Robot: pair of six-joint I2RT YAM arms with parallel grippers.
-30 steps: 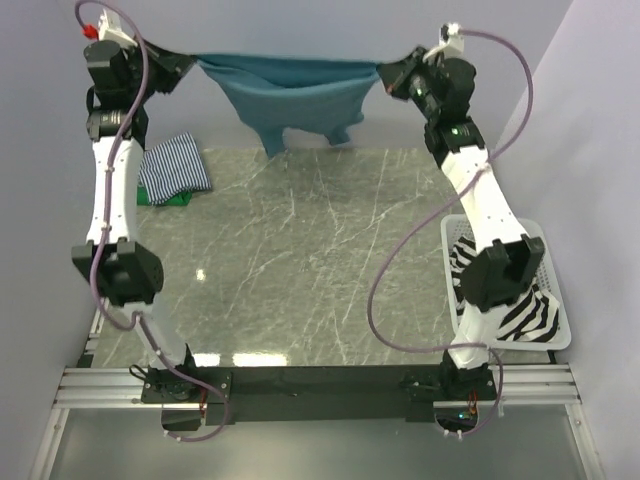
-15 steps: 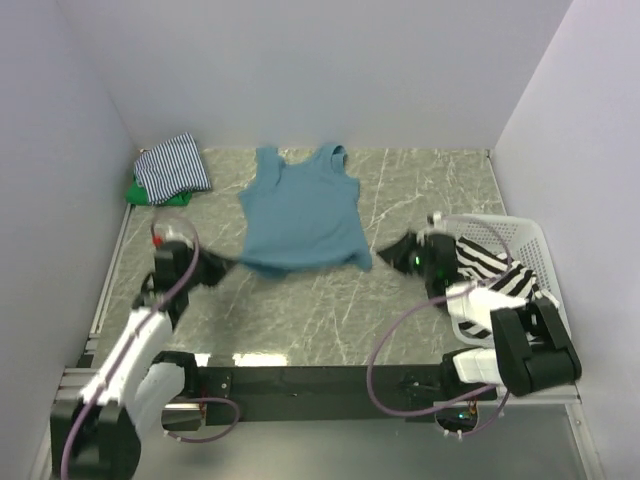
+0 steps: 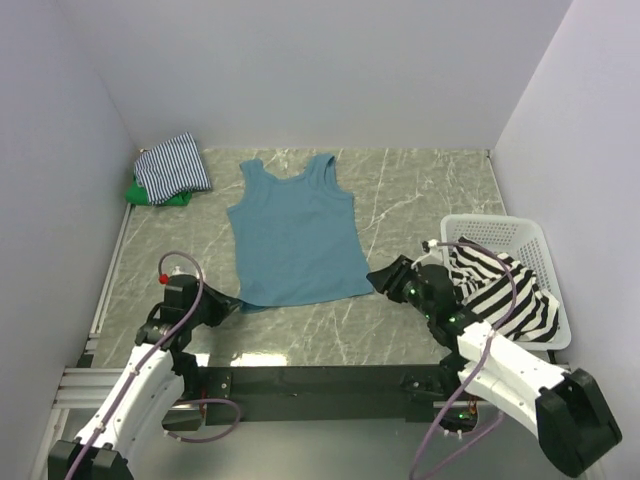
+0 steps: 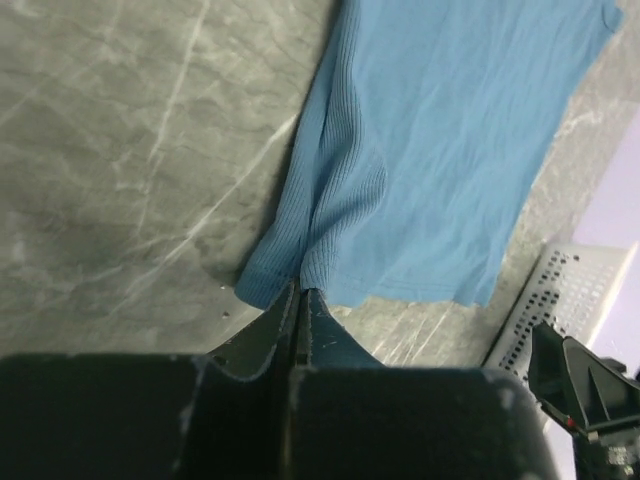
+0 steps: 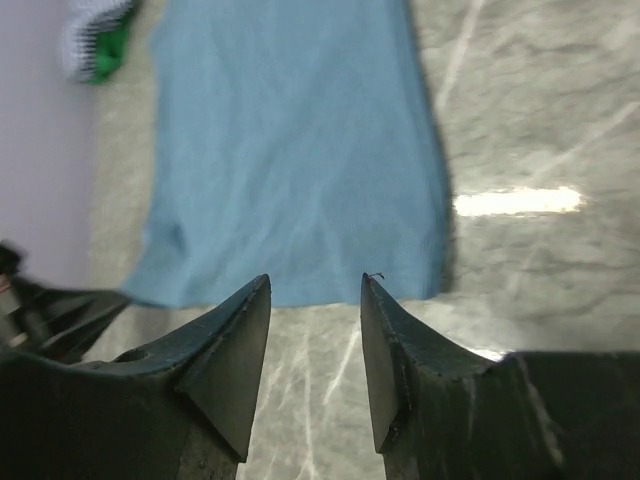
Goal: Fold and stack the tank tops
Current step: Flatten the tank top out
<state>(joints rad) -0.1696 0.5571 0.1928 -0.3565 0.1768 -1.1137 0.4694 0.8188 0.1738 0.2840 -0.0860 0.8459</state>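
Observation:
The teal-blue tank top (image 3: 295,235) lies flat on the marble table, straps toward the back wall. My left gripper (image 3: 233,303) is low at the hem's near-left corner; in the left wrist view its jaws (image 4: 297,292) are shut on the bunched corner of the teal cloth (image 4: 430,150). My right gripper (image 3: 377,275) sits just off the hem's near-right corner. Seen from the right wrist, the right gripper (image 5: 315,285) stands open and empty, with the hem (image 5: 290,150) just beyond its tips. The thin-striped top (image 3: 172,168) rests folded on the green one (image 3: 150,194) at the back left.
A white lattice basket (image 3: 520,232) at the right holds the bold black-white striped top (image 3: 505,292). Walls close in the table at the back and on both sides. The basket's corner (image 4: 570,290) shows in the left wrist view too.
Both arms came down from high at the back to the near edge, laying the teal top flat. The right gripper opened and let go of the hem.

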